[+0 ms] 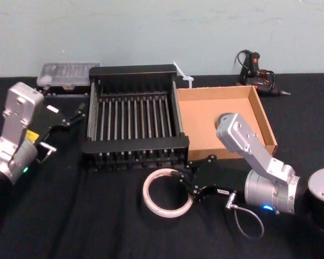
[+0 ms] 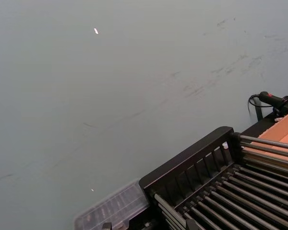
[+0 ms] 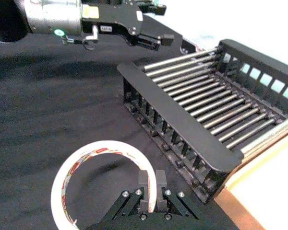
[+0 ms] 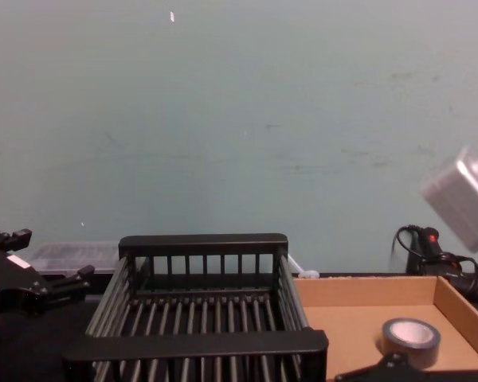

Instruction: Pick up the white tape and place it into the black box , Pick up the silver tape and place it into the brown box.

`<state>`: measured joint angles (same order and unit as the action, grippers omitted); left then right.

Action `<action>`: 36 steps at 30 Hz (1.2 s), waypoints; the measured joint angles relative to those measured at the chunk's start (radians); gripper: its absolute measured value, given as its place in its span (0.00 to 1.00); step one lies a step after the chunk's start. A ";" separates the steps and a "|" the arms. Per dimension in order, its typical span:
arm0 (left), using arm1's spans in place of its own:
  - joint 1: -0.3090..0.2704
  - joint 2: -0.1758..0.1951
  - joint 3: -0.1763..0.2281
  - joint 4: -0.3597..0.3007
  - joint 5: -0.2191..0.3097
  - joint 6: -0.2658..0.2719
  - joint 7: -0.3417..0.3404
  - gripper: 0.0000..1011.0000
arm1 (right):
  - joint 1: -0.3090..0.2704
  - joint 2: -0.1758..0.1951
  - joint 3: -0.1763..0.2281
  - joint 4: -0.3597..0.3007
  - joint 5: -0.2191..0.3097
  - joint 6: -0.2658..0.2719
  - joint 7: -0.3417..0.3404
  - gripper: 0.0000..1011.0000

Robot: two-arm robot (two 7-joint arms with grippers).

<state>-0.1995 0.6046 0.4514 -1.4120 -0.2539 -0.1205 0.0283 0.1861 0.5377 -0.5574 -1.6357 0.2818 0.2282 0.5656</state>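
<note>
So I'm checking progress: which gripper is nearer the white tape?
Right. The right gripper is closed on the white tape's rim in front of the black box; the left gripper hovers left of that box.

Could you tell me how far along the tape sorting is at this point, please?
Done: the silver tape lies in the brown box. In hand: the right gripper is closed on the rim of the white tape, which is held above the table in front of the black box. Left: lift it into that box. The left gripper hangs beside the box.
</note>
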 joint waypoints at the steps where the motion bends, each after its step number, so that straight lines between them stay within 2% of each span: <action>1: 0.000 0.000 0.000 0.000 0.000 0.000 0.000 0.99 | -0.001 0.002 0.001 -0.004 0.002 -0.001 0.000 0.10; 11: 0.000 0.000 0.000 0.000 0.000 0.000 0.000 0.99 | -0.012 0.021 0.018 -0.042 0.030 -0.021 -0.008 0.10; 18: 0.000 0.000 0.000 0.000 0.000 0.000 0.000 0.99 | -0.023 0.027 0.045 -0.054 0.056 -0.051 -0.026 0.10; 36: 0.000 0.000 0.000 0.000 0.000 0.000 0.000 0.99 | -0.028 0.017 0.104 -0.040 0.090 -0.116 -0.071 0.10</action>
<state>-0.1996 0.6047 0.4514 -1.4120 -0.2539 -0.1205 0.0282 0.1580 0.5544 -0.4535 -1.6759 0.3715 0.1122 0.4950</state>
